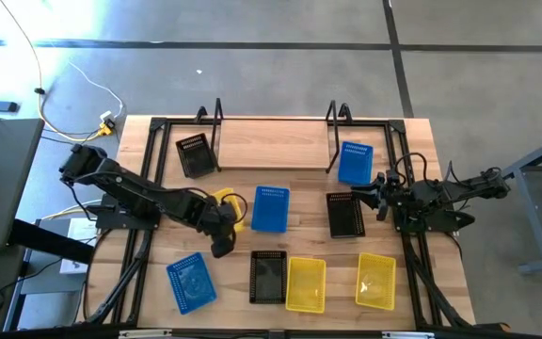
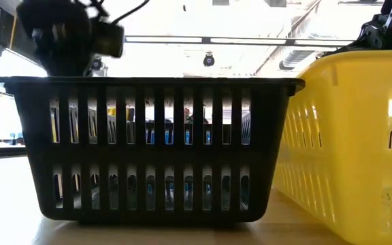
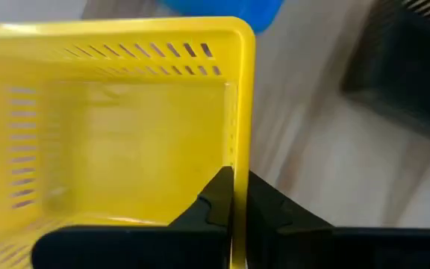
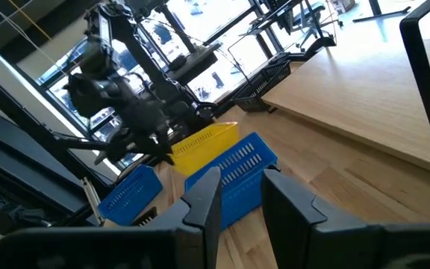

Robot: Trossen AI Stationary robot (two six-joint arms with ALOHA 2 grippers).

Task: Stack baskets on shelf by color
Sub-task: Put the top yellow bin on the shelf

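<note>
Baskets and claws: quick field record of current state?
left claw: shut on yellow basket, gripping its wall, mid-table
right claw: open, holding nothing, at the table's right side
shelf: black basket by its left loop, blue basket by its right loop
loose near the middle: blue basket, black basket
front row: blue basket, black basket, two yellow baskets
stacks: none yet

Perforated plastic baskets (image 1: 307, 283), pale wood table (image 1: 271, 151)
</note>
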